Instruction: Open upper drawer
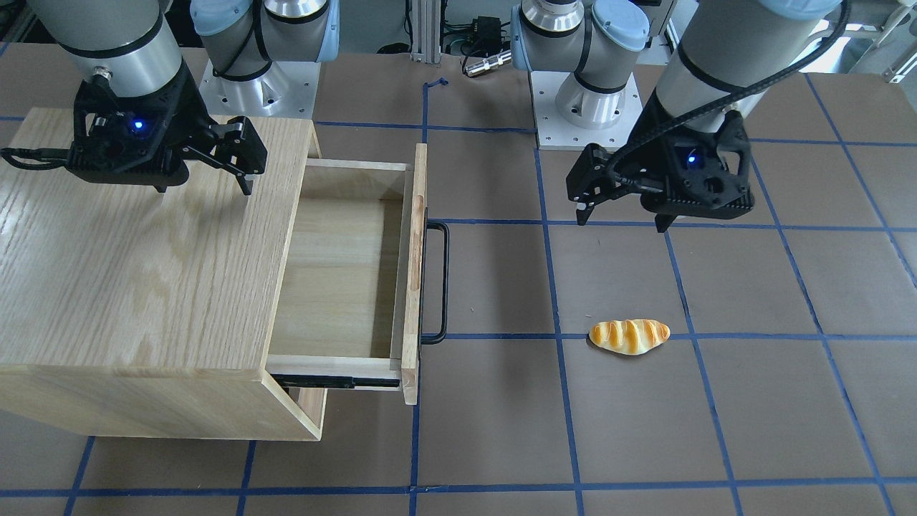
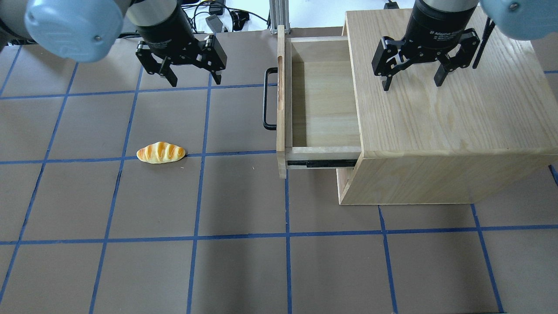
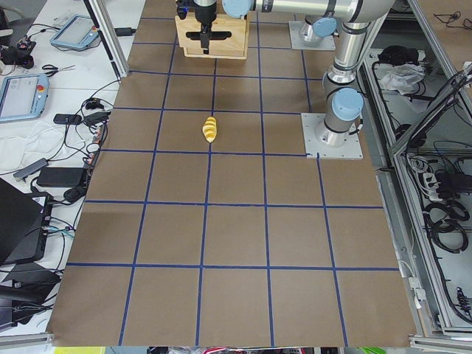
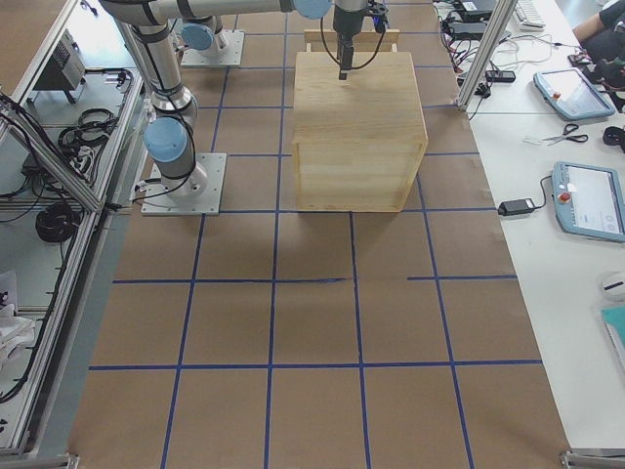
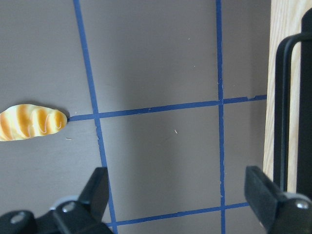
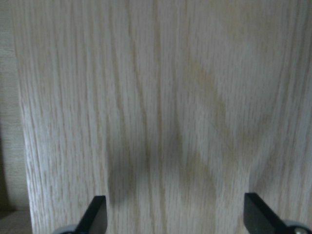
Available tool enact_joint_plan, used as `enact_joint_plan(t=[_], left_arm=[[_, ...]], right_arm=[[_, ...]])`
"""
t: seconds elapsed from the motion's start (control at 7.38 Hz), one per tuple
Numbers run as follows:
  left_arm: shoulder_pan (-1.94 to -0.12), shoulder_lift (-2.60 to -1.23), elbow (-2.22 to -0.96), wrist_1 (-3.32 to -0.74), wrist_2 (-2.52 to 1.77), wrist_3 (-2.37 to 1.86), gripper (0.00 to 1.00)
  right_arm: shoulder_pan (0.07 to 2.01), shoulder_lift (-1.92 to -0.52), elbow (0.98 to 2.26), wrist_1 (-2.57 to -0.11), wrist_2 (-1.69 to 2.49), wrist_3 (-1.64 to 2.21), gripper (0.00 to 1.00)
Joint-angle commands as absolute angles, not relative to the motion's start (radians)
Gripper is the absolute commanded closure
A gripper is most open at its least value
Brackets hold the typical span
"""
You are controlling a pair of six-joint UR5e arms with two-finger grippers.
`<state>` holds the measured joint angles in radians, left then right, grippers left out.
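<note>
The upper drawer [image 2: 281, 100] stands pulled well out of the oak cabinet [image 2: 449, 113], and its inside [image 2: 324, 104] looks empty. Its black bar handle [image 2: 267, 104] faces the open table. It also shows in the front view [image 1: 414, 272] with its handle [image 1: 438, 279]. My left gripper [image 2: 195, 80] is open and empty, hovering over the table apart from the handle; it shows in the front view [image 1: 622, 218] too. Its wrist view shows the handle [image 5: 282, 107] at the right edge. My right gripper [image 2: 412, 84] is open and empty above the cabinet top [image 6: 161, 112].
A striped bread roll [image 2: 160, 152] lies on the brown table, on a blue tape line, out in front of the drawer and below my left gripper in the overhead view. It also shows in the front view [image 1: 629, 336]. Blue tape lines grid the table.
</note>
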<state>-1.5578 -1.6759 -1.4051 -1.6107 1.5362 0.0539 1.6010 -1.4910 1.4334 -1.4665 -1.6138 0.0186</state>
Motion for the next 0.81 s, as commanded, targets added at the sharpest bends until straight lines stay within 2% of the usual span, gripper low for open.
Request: enact_joint_plan(t=[0.0, 0.27, 0.68], left_arm=[[-1.528, -1.617, -1.433, -1.652, 1.587, 0.075, 0.0], [-1.522, -1.592, -1.489, -1.641, 1.585, 0.074, 0.0], [-1.523, -1.589, -1.497, -1.641, 1.577, 0.074, 0.0]], right_arm=[[1.601, -1.491, 1.434, -1.466, -1.614, 0.02, 0.0], [1.601, -1.491, 1.433, -1.466, -1.614, 0.018, 0.0], [1.601, -1.491, 1.433, -1.466, -1.614, 0.02, 0.0]])
